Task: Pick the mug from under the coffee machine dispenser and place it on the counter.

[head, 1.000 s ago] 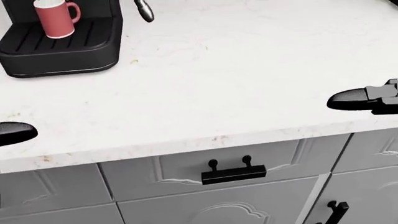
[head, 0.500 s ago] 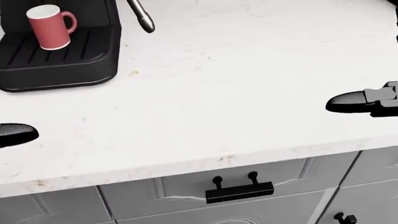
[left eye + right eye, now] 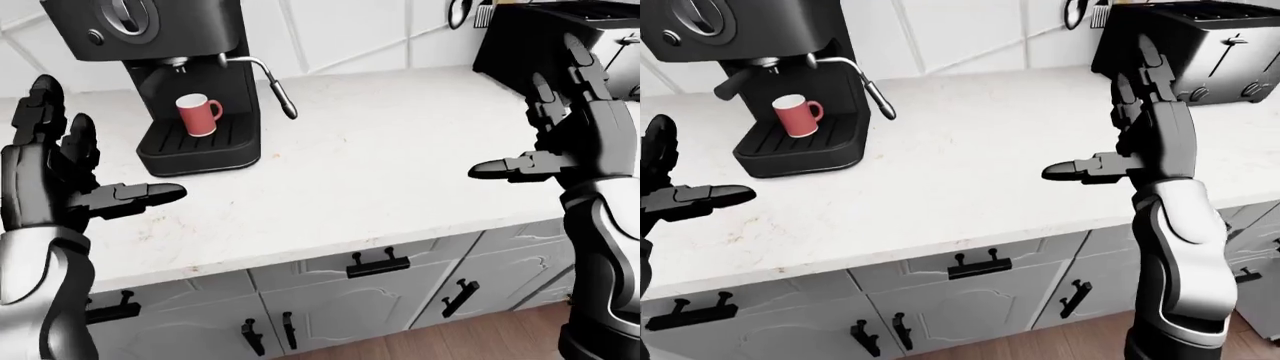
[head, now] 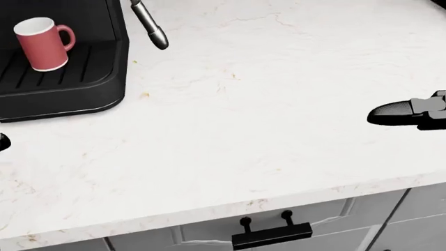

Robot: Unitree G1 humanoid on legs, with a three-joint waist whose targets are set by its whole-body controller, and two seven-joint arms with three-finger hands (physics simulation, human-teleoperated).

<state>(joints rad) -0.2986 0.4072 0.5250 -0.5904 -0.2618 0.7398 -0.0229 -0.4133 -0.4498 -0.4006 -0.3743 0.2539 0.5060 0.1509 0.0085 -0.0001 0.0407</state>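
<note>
Red ceramic, the mug (image 3: 199, 115) sits on the coffee machine (image 3: 178, 75) drip tray under the dispenser in the left-eye view, so nothing of your task is done yet. Your left robot hand (image 3: 62, 176) is raised with fingers spread, empty, the mug up and to its right, well apart. Your right robot hand (image 3: 560, 127) is likewise splayed and empty, with the mug far off to its left.

In the head view only a thumb tip of the right robot hand shows at the right edge; the white tabletop (image 4: 265, 115) lies bare between it and the mug.

The right-eye view shows the same. The reach, grasp, lift and placing all remain.
</note>
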